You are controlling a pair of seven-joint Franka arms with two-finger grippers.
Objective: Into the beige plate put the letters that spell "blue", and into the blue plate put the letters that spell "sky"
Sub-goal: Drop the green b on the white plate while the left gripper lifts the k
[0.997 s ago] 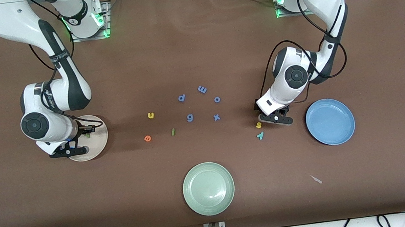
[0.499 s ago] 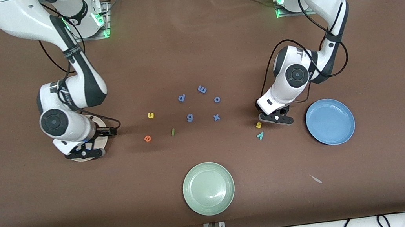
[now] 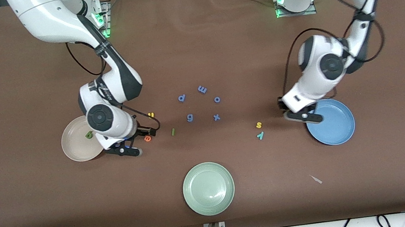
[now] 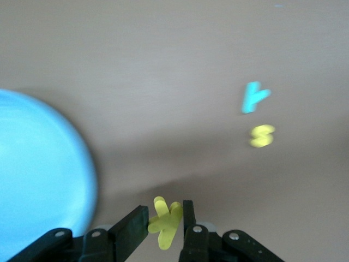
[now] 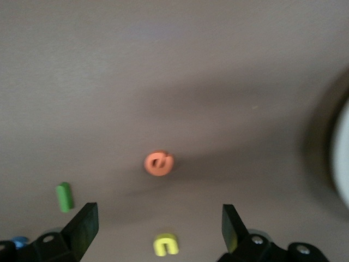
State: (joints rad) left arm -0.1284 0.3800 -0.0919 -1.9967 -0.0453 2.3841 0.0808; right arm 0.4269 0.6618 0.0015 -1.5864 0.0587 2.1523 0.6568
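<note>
My left gripper (image 4: 165, 218) is shut on the yellow k (image 4: 166, 221), which stands between its fingers. In the front view the left gripper (image 3: 303, 116) hangs over the rim of the blue plate (image 3: 332, 123) on the side toward the right arm's end. The yellow s (image 3: 258, 124) and teal y (image 3: 260, 135) lie on the table beside it. My right gripper (image 5: 158, 218) is open over the table between the beige plate (image 3: 74, 147) and the orange e (image 3: 147, 138). The green b (image 3: 89, 135) lies in the beige plate. The yellow u (image 3: 151, 115) and green l (image 3: 173, 132) lie close by.
Blue letters p (image 3: 181, 98), m (image 3: 202, 89), o (image 3: 217, 99), g (image 3: 189, 118) and x (image 3: 216, 117) are scattered mid-table. A pale green plate (image 3: 208, 188) sits nearest the front camera. A small pale scrap (image 3: 316, 179) lies near the blue plate.
The right gripper opened, left the green b in the beige plate and swung over to the orange e. The left gripper rose from beside the s and moved to the blue plate with the k.
</note>
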